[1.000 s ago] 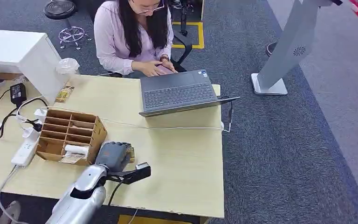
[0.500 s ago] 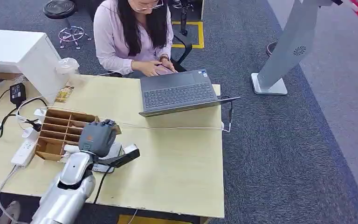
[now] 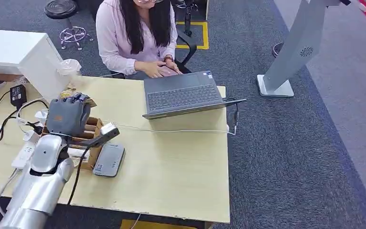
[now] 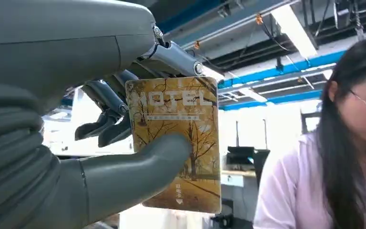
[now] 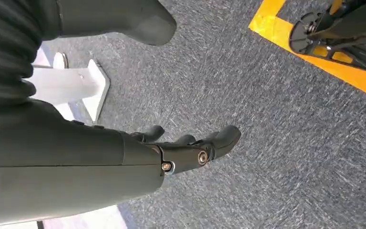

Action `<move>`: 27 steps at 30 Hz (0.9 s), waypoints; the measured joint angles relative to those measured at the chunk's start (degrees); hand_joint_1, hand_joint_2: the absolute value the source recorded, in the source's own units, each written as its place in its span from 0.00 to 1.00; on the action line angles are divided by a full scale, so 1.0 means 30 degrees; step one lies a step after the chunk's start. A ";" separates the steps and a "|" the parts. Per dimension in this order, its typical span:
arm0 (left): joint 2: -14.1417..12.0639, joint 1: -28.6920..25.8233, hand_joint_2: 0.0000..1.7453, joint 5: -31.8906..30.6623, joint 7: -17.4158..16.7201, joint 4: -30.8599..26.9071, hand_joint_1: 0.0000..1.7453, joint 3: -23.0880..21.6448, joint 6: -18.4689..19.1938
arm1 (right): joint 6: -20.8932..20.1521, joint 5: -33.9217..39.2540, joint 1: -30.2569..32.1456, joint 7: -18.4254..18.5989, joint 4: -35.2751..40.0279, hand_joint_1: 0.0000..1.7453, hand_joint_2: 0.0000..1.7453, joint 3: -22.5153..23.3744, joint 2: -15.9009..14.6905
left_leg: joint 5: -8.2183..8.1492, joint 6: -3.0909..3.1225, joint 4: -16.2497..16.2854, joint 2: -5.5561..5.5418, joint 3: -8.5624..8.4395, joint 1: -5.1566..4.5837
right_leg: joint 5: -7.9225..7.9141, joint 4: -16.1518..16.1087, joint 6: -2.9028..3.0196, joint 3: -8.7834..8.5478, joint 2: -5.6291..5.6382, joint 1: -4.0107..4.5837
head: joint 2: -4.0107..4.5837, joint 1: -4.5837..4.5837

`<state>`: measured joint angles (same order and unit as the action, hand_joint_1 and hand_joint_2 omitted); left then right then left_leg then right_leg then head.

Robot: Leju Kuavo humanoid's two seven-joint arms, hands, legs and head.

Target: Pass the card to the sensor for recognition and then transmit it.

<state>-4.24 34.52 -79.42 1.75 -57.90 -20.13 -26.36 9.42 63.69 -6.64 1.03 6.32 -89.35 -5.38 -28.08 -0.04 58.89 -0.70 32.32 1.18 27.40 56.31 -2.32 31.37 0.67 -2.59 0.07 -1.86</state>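
My left hand (image 3: 68,116) is raised over the wooden organizer (image 3: 93,130) at the left of the table. It pinches a golden hotel card (image 4: 190,119) between the thumb and the darker fingers (image 4: 106,121), held upright and facing the wrist camera. A corner of the card (image 3: 89,101) peeks past the hand in the head view. The grey flat sensor (image 3: 108,160) lies on the table beside the organizer, nearer me than the hand. My right hand (image 5: 186,148) hangs over grey carpet, fingers apart, holding nothing.
A person (image 3: 136,33) sits across the table (image 3: 171,162), hands in her lap, behind a grey laptop (image 3: 181,93). A white cable crosses the tabletop. A power strip (image 3: 24,155) and adapters lie at the left edge. A white box (image 3: 24,55) stands at the far left.
My left hand has swung with the card from above the sensor, away from me and to the left, over the organizer. The grey sensor is uncovered now.
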 joint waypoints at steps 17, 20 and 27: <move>-0.0569 0.2983 1.00 -0.0548 -0.0227 0.3008 1.00 0.0576 -0.0225 | -0.0051 -0.0220 -0.0094 0.0197 0.0000 0.00 1.00 0.0000 0.0000 | 0.0009 0.0000 0.0000 -0.0001 0.0012 -0.0001 | -0.0003 0.0006 0.0004 0.0003 0.0001 -0.0001 | 0.0000 -0.0007; -0.0569 0.2980 1.00 -0.0541 -0.0227 0.3213 1.00 0.0576 -0.0240 | -0.0081 -0.0220 -0.0091 0.0197 0.0000 0.00 1.00 0.0000 0.0000 | 0.0010 -0.0001 -0.0001 -0.0001 0.0011 -0.0001 | -0.0003 0.0006 0.0005 0.0005 0.0001 -0.0001 | 0.0000 0.0000; -0.0561 0.2990 1.00 -0.0548 -0.0226 0.3504 1.00 0.0583 -0.0306 | -0.0139 -0.0220 -0.0091 0.0226 0.0000 0.00 1.00 0.0000 0.0000 | 0.0012 -0.0003 -0.0001 0.0000 0.0009 0.0002 | -0.0004 0.0008 0.0005 0.0006 0.0001 0.0001 | 0.0000 -0.0007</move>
<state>-5.92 43.49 -81.07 1.07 -47.39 -18.38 -27.28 9.01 63.04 -6.91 1.70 6.32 -89.35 -5.38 -28.04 -0.04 58.89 -0.70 32.34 1.19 27.39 56.33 -2.31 31.39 0.67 -2.59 0.07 -1.88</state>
